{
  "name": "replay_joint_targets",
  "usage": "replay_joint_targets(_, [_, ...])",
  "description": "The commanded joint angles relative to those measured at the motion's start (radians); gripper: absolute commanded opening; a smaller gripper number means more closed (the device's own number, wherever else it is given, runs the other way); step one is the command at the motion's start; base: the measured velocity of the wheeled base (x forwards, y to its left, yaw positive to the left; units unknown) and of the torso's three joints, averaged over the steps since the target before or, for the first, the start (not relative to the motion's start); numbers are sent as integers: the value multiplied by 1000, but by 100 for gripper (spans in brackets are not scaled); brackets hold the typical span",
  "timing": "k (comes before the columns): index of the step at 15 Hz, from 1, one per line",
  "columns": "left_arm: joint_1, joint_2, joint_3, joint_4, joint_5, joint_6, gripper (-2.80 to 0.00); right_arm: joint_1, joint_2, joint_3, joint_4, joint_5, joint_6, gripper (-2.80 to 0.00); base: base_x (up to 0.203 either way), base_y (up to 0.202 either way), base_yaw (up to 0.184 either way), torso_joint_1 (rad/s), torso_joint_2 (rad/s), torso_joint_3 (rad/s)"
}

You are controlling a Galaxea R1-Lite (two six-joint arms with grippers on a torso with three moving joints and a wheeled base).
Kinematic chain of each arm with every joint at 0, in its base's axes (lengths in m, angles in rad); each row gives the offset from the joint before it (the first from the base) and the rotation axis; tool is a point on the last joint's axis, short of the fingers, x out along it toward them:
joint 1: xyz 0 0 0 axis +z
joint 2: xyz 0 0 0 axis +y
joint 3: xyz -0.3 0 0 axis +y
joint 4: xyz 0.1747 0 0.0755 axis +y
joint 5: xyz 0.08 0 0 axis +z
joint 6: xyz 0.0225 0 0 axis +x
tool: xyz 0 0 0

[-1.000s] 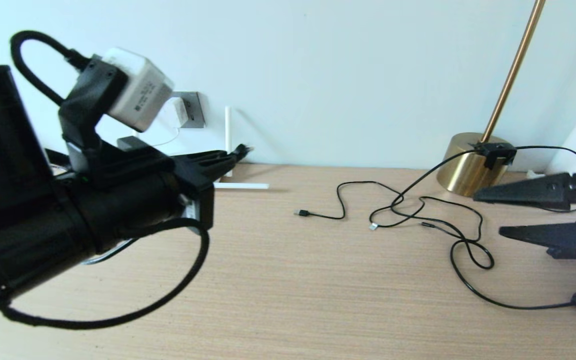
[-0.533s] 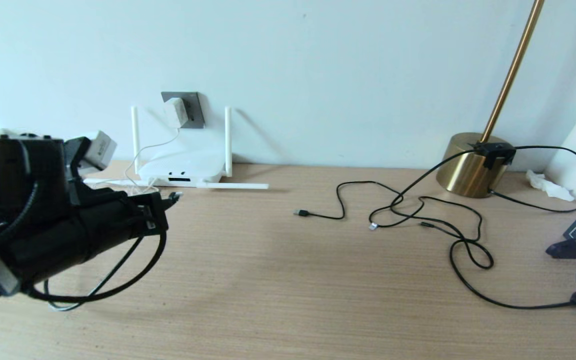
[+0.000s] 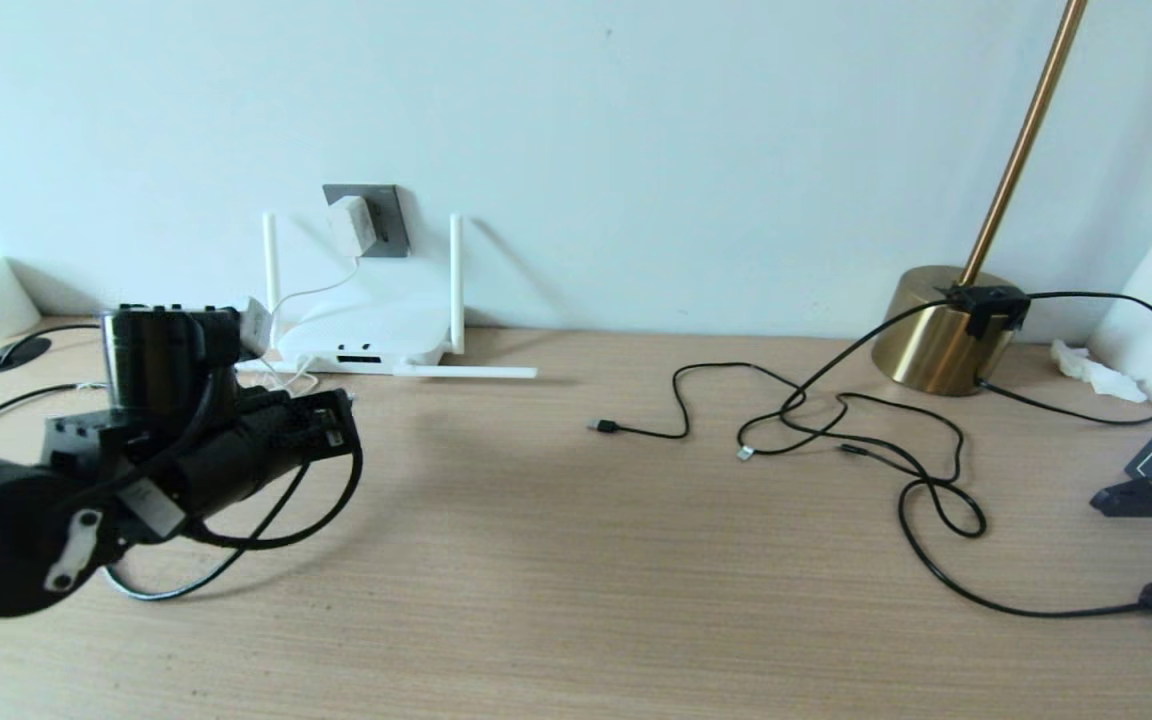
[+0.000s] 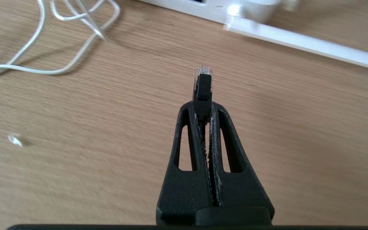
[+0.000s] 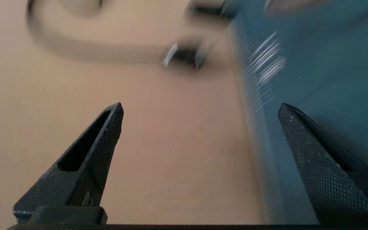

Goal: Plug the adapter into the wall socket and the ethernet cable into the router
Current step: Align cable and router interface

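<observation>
Left wrist view, left pincer [image 4: 203, 105] clamped on black ethernet cable's clear plug [image 4: 203, 80] above wooden tabletop [image 4: 107, 127], near white router [image 3: 361, 340], right pincer [image 5: 200, 111] wide apart, empty.

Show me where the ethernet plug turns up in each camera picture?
Head view: hard to make out, at the left gripper's tip, left of centre, before the router.
Left wrist view: the ethernet plug is at centre, sticking out of the shut fingers.
Right wrist view: not in it.
Shared landmark: the router's fallen antenna, in the head and left wrist views.
</observation>
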Motion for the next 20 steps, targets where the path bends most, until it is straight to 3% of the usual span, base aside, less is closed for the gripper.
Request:
replay_joint_targets(1, [29, 49, -11, -31, 0, 3, -280, -10, -53, 143, -55, 27, 5, 0, 0, 0, 0, 0, 0, 0])
replay_joint_targets(3, [49, 55, -26, -42, -23, 14, -280, -10, -59, 281, -185, 92, 17, 0, 0, 0, 0, 0, 0, 0])
replay_joint_targets(5, [60, 76, -34, -52, -38, 39, -280, -10, -62, 284, -222, 145, 34, 0, 0, 0, 0, 0, 0, 0])
replay_joint_targets(8, [61, 124, -64, -118, -39, 58, -280, -10, -62, 284, -340, 123, 44, 0, 0, 0, 0, 0, 0, 0])
replay_joint_targets(11, [64, 147, -69, -143, -39, 64, -280, -10, -62, 284, -277, 66, 31, 0, 0, 0, 0, 0, 0, 0])
replay_joint_targets(13, [65, 163, -71, -167, -39, 69, -280, -9, -62, 282, -197, 138, 61, 0, 0, 0, 0, 0, 0, 0])
replay_joint_targets(15, [64, 168, -74, -196, -43, 87, -280, -9, -62, 284, -188, 142, 62, 0, 0, 0, 0, 0, 0, 0])
replay_joint_targets(18, [64, 159, -60, -200, -132, 76, -280, -9, -62, 284, -187, 138, 103, 0, 0, 0, 0, 0, 0, 0])
replay_joint_targets(20, [64, 156, -53, -200, -145, 68, -280, -10, -62, 284, -188, 137, 116, 0, 0, 0, 0, 0, 0, 0])
